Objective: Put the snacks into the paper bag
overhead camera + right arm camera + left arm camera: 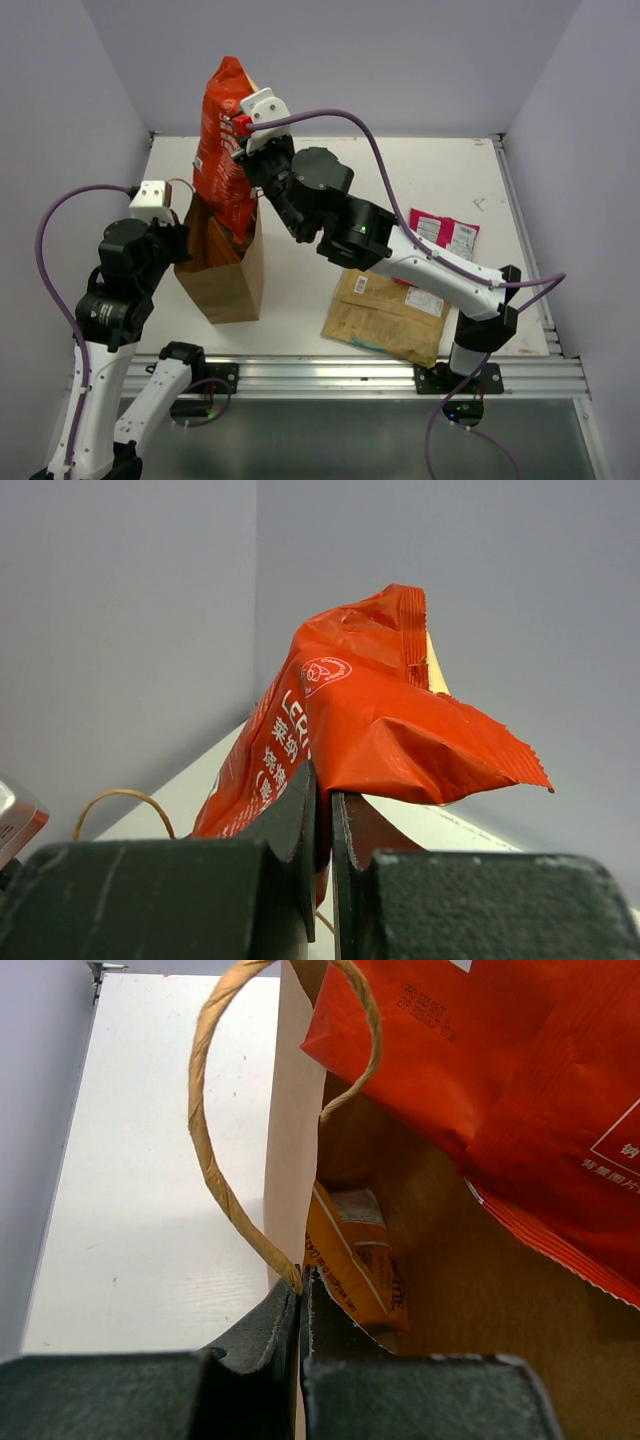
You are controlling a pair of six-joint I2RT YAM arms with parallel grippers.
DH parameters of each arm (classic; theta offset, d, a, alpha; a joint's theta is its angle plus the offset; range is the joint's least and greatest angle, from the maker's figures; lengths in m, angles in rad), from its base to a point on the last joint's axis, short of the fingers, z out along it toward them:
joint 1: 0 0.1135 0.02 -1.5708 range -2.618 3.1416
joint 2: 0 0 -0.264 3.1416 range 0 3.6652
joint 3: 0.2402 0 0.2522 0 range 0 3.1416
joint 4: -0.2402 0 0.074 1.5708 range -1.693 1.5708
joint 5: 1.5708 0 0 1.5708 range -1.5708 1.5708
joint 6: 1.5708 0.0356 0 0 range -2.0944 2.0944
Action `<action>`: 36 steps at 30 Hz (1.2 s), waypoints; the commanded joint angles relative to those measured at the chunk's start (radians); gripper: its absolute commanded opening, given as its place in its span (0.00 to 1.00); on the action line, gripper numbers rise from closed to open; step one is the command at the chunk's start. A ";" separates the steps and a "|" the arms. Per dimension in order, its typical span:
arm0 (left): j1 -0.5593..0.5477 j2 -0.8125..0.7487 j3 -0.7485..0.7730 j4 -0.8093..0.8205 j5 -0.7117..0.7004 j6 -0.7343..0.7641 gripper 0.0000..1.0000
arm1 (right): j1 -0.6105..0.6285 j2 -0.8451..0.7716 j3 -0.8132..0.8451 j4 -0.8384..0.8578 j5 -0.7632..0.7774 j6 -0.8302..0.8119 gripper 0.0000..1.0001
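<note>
Upright paper bag (225, 280): orange packet (355, 1260) inside, red packet (225, 150) with lower end in mouth, clamped by right hand (325, 815). Left hand (302, 1295) pinches bag rim.

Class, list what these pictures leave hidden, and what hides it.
- Top view: floor of the paper bag, covered by the red packet.
- Top view: part of the magenta packet, under the right arm.
- Left wrist view: lower end of the orange packet, behind the left gripper.
</note>
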 commanded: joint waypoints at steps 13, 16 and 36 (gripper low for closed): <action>-0.010 -0.009 0.017 0.039 0.010 0.013 0.00 | 0.028 -0.089 0.017 0.069 0.061 -0.061 0.00; -0.010 -0.010 0.016 0.039 0.008 0.014 0.00 | 0.031 -0.091 0.006 0.076 0.063 -0.062 0.00; -0.020 -0.027 0.019 0.029 0.000 0.014 0.00 | 0.031 0.288 0.338 0.041 0.075 -0.078 0.00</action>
